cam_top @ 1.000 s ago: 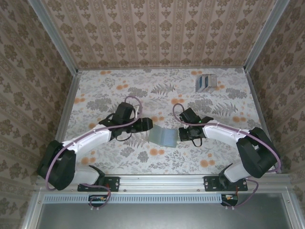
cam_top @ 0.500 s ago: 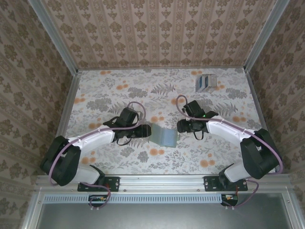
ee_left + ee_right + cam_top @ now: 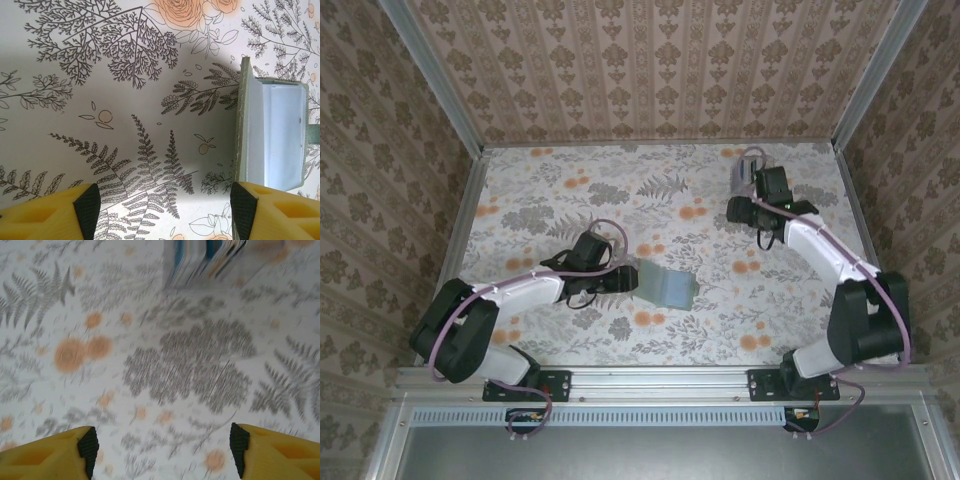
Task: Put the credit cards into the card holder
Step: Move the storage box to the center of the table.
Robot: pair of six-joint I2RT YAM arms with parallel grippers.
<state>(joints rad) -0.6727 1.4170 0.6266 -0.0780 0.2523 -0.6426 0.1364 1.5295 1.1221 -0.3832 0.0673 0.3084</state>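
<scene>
The card holder lies open on the floral cloth near the middle of the table, pale blue-grey with a grey-green edge. In the left wrist view the card holder sits ahead and to the right. My left gripper [image 3: 626, 281] is just left of it, open, with only cloth between its pads [image 3: 165, 210]. The credit cards stand at the far right, silvery with blue stripes, and appear blurred at the top of the right wrist view [image 3: 205, 260]. My right gripper [image 3: 744, 206] hovers just in front of them, open and empty [image 3: 162, 445].
Patterned walls and metal rails [image 3: 460, 240] close in the table on three sides. The right arm's elbow [image 3: 865, 320] bulks at the near right. Bare floral cloth [image 3: 580, 190] spreads across the far left and centre.
My right gripper opened, let go of the card holder and swung away to the far right toward the cards. The card holder settled on the cloth. My left gripper opened a little and shifted slightly.
</scene>
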